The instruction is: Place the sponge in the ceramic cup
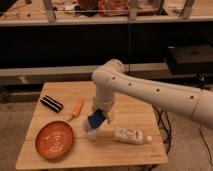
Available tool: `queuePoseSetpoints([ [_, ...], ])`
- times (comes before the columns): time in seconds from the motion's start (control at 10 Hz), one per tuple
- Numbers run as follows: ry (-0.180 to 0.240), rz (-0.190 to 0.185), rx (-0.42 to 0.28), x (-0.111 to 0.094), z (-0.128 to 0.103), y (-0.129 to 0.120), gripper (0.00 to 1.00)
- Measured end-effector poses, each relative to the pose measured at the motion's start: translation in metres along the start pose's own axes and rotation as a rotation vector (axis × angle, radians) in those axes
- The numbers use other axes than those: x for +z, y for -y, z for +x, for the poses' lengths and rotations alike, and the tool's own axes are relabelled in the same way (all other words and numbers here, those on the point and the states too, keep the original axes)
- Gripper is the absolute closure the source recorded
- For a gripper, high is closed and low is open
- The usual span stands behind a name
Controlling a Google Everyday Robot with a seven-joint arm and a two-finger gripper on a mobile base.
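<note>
A blue sponge [95, 120] hangs tilted just over the mouth of a small pale ceramic cup [92, 134], which stands on the wooden table [60, 92] right of the plate. My gripper [101, 116] comes down from the white arm [150, 92] and is opening at the sponge, directly above the cup. The sponge's lower end reaches the cup's rim. The arm's wrist hides part of the sponge's far side.
An orange plate [54, 139] lies at the front left. A black block [51, 103] and an orange carrot-like item [77, 108] sit behind it. A white bottle [131, 135] lies on its side right of the cup. Dark shelving stands behind the table.
</note>
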Motion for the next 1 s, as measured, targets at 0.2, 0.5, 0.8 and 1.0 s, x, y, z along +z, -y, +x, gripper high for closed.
queuePoseSetpoints([
  [0.2, 0.001, -0.012, 0.047, 0.004, 0.005, 0.000, 0.34],
  [0.5, 0.024, -0.013, 0.085, 0.011, 0.010, 0.005, 0.20],
  [0.8, 0.050, -0.021, 0.092, 0.014, 0.011, 0.006, 0.20],
  [1.0, 0.077, -0.023, 0.092, 0.015, 0.011, 0.005, 0.20],
])
